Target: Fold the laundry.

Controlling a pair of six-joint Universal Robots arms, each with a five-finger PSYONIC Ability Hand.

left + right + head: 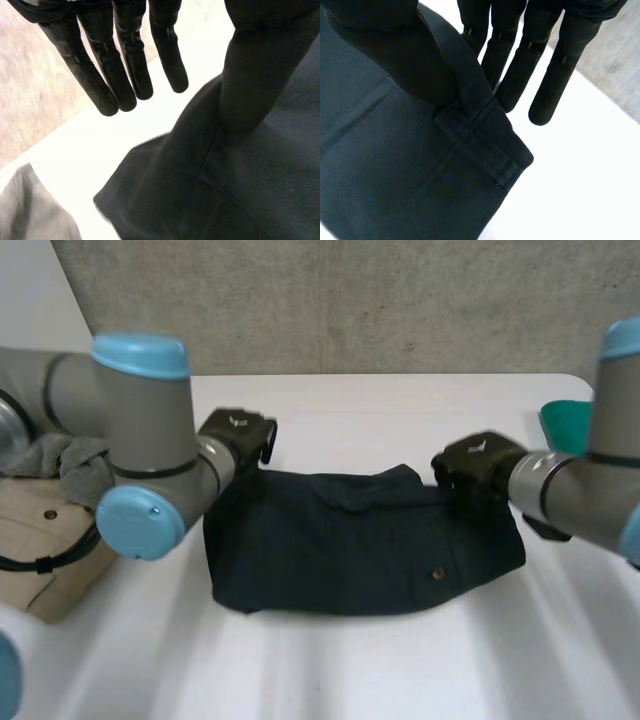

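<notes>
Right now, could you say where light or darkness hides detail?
Left wrist view: the table glares white beside the left hand and the dark garment. Right wrist view: the black right hand nearly merges with the garment. Head view: pale light bands streak the near table.

No readable text or numbers. Tiny white marks on left hand (240, 435) and right hand (478, 462) backs, illegible

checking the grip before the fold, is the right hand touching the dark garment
Touching. In the right wrist view the right hand presses its thumb on the dark garment, whose edge ridges up between thumb and fingers.
</notes>
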